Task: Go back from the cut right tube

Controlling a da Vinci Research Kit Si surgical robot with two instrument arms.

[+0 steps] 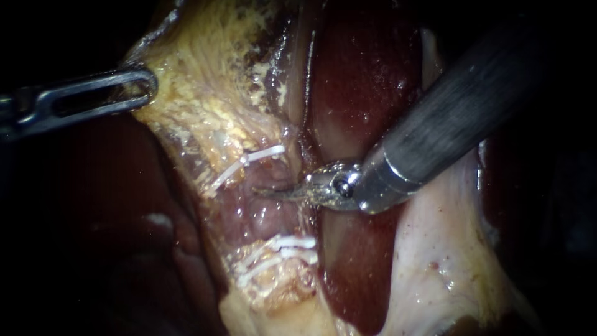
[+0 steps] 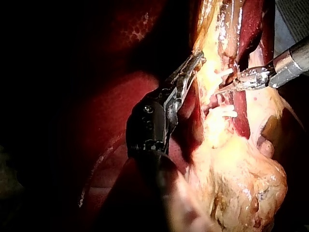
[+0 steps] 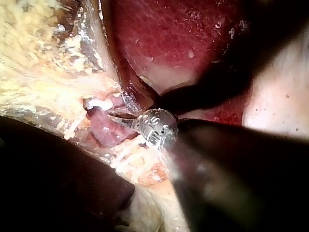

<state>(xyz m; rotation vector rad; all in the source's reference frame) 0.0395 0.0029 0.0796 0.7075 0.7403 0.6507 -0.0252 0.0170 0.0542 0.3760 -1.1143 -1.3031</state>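
Between a single white clip (image 1: 249, 158) and a pair of white clips (image 1: 283, 247), the endoscope view shows a pinkish tube (image 1: 264, 214) running down the yellowish fatty tissue (image 1: 205, 74). The right instrument (image 1: 273, 191), a grey metal shaft coming in from the upper right, has its thin blades lying together and holding nothing. Their point rests on the tube just below the single clip; whether the tube is parted there I cannot tell. The left instrument (image 1: 148, 84), with slotted steel jaws, is clenched on the edge of the fatty tissue, well apart from the clips. Behind the right shaft lies dark red liver (image 1: 360, 81).

From the left wrist camera, the left instrument's long jaws are closed on the yellow tissue ahead of them. Just beyond, the right instrument's tip meets the tube between the clips.

From the right wrist camera, the closed blades point ahead onto the pink tube, with one white clip just beside their tip.
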